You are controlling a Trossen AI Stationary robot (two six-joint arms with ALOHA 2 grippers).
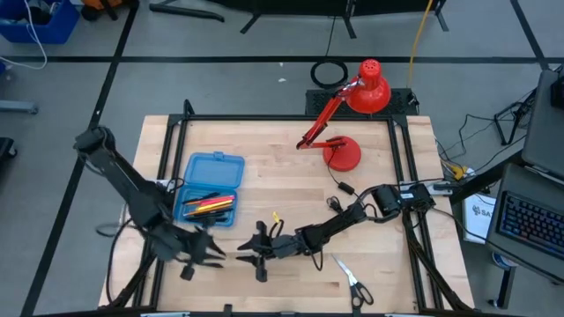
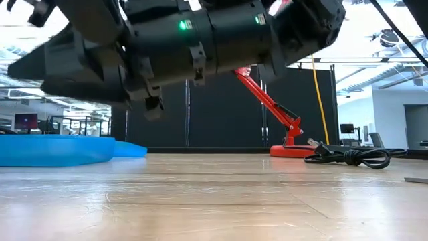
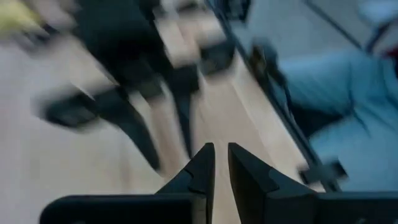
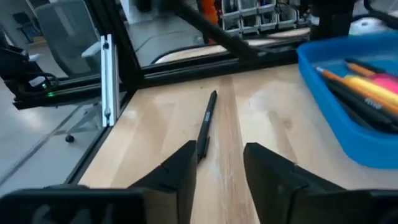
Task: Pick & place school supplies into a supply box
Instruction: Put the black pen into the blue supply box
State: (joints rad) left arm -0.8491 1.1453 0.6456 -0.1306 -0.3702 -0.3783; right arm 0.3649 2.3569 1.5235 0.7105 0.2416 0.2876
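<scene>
The blue supply box [image 1: 216, 165] lies open near the table's left side. Orange, yellow, pink and dark pens [image 1: 208, 206] lie in its tray, and they also show in the right wrist view [image 4: 364, 84]. One black pen [image 4: 207, 121] lies flat on the wood just ahead of my right gripper [image 4: 217, 158], which is open and hovers low near the table's near edge [image 1: 242, 255]. My left gripper [image 1: 211, 253] faces it from the left; its fingers [image 3: 221, 155] stand shut to a thin slit, with nothing between them. Dark-handled scissors [image 1: 352, 282] lie flat near the near right.
A red desk lamp [image 1: 357, 95] stands at the far right on its round base [image 1: 342, 154]. Its black cable [image 2: 351, 157] lies coiled beside it. A small yellow item [image 1: 275, 217] sits on my right wrist's cable. Black frame rails [image 4: 109, 68] border the table. Bare wood lies between box and lamp.
</scene>
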